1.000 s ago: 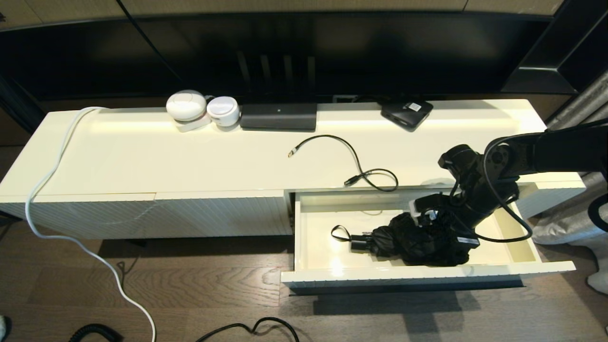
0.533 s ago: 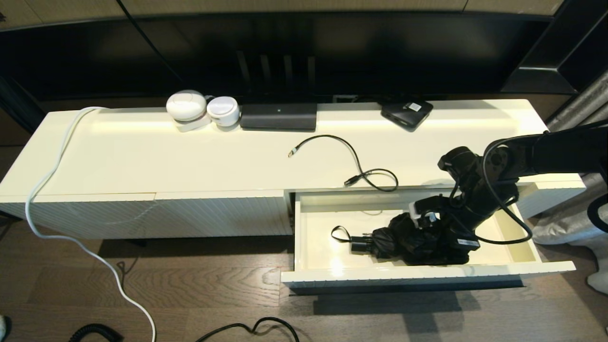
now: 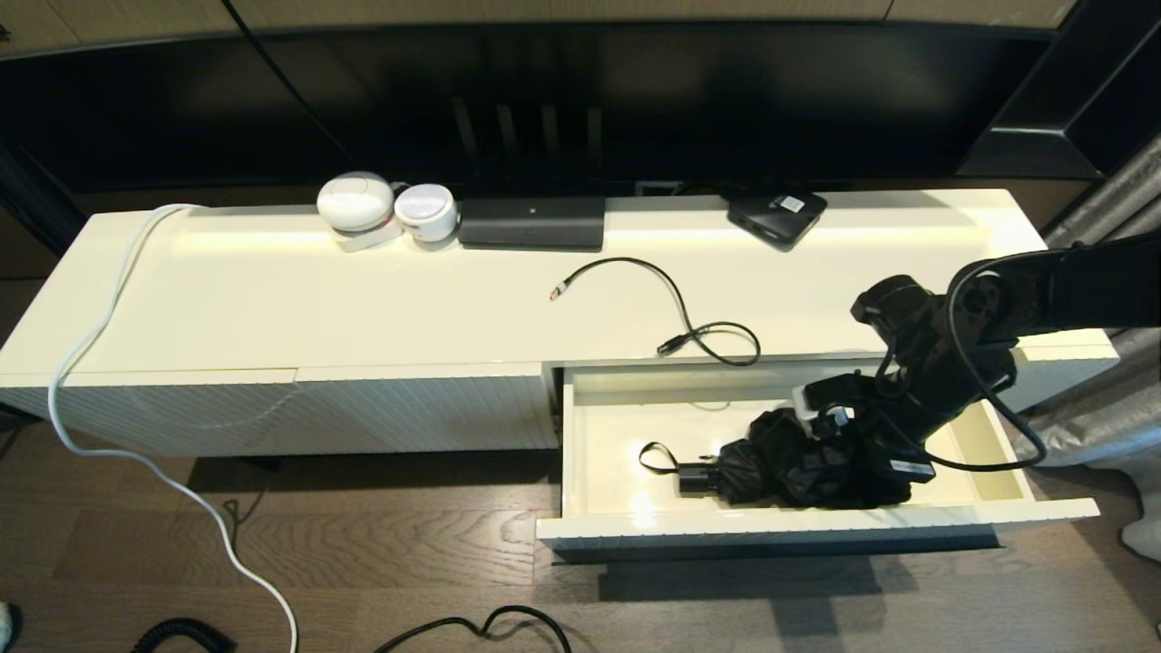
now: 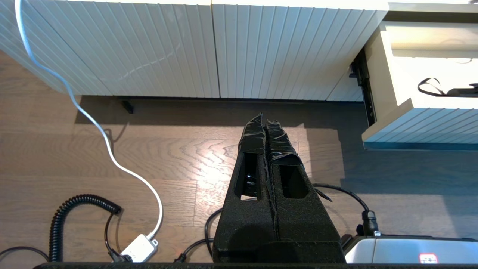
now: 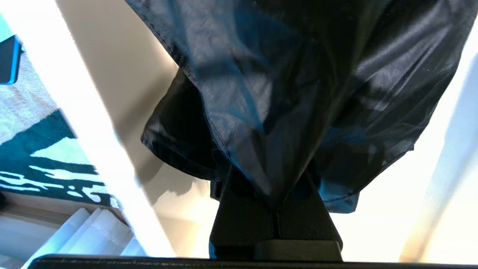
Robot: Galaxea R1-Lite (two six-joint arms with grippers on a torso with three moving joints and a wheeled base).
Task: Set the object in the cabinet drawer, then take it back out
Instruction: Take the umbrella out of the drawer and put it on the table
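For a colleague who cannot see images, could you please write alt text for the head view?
The right gripper is shut on a folded black umbrella inside the open cabinet drawer of a long cream cabinet. A loose black cable lies on the cabinet top.

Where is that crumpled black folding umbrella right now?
In the head view, the black folding umbrella lies inside the open cream-white cabinet drawer on the robot's right, with the right claw shut on its fabric.

Cream cabinet top (image 3: 272, 299): black cable (image 3: 676, 313), white pods (image 3: 385, 210), black boxes (image 3: 531, 222).
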